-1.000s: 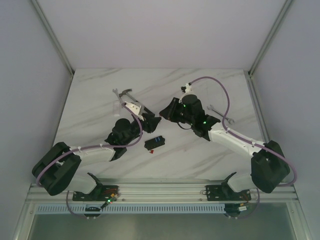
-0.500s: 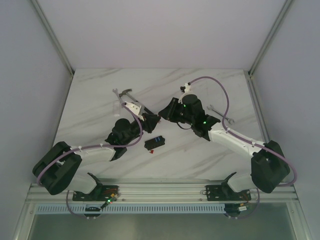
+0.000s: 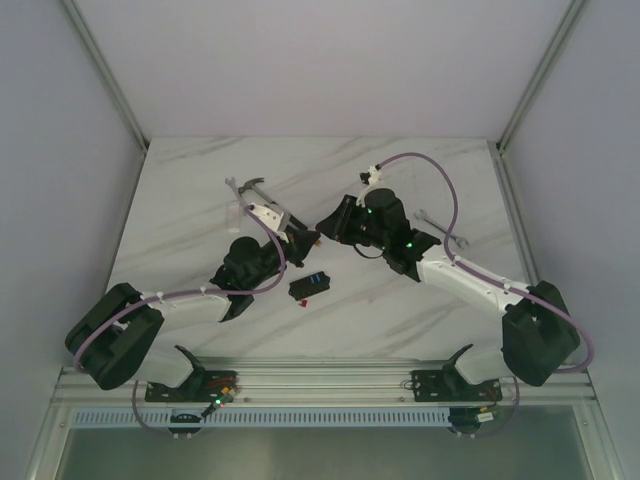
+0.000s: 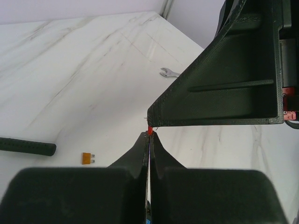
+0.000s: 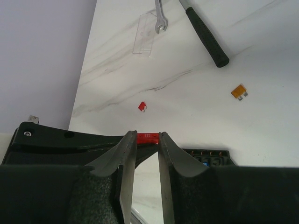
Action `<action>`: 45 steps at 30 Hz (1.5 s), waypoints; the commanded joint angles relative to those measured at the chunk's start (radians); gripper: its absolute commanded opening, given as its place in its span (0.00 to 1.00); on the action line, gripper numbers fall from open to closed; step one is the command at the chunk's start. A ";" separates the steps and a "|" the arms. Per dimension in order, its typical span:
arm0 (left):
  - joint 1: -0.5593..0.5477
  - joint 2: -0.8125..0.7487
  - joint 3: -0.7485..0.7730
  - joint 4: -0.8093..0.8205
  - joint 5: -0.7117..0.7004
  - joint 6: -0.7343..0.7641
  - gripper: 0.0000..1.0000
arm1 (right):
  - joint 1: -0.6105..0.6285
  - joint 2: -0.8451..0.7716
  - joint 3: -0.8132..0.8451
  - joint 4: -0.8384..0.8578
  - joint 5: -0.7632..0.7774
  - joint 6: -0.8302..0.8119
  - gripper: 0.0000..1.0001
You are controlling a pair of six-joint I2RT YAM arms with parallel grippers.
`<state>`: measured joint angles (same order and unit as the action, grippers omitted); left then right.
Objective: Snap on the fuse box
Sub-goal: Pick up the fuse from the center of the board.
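Note:
The fuse box [image 3: 310, 286], a small black block with blue and red pieces in it, lies on the table near the middle. Only its corner [image 5: 212, 155] shows behind a finger in the right wrist view. Above and behind it the two grippers meet tip to tip. My right gripper [image 5: 147, 140] is shut across a red fuse [image 5: 147, 136] marked 10. My left gripper [image 4: 149, 135] is shut on the thin edge of that same red fuse [image 4: 149, 130], right under the right gripper's dark finger [image 4: 224, 84].
A loose red fuse [image 5: 142, 106] and an orange fuse [image 5: 239, 91] lie on the marble. A black-handled hammer [image 5: 208, 39], a wrench [image 5: 160, 18] and a clear plastic piece [image 5: 145, 39] are at the back left. Another wrench [image 3: 440, 228] lies behind the right arm.
The left gripper's jaws have closed onto the red fuse held by the right gripper. Both arms have hardly shifted.

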<state>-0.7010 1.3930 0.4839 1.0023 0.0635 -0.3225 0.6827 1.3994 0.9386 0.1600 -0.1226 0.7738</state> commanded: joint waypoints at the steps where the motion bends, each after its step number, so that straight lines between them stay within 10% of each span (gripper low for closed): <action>1: 0.003 -0.012 0.015 0.028 0.024 0.033 0.00 | 0.009 0.001 -0.006 0.035 -0.033 0.004 0.21; 16: 0.003 -0.031 0.012 0.015 0.033 0.054 0.00 | 0.011 0.008 -0.007 0.042 -0.066 0.000 0.22; 28: 0.015 -0.046 0.004 -0.019 0.084 0.075 0.00 | -0.014 -0.078 -0.001 0.019 -0.069 -0.185 0.55; 45: 0.127 -0.189 0.015 -0.195 0.521 0.069 0.00 | -0.189 -0.112 0.121 -0.279 -0.722 -0.898 0.53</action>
<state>-0.5846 1.2304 0.4793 0.8501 0.4301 -0.2676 0.4973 1.2804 0.9787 -0.0074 -0.6941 0.0765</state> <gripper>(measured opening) 0.012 0.535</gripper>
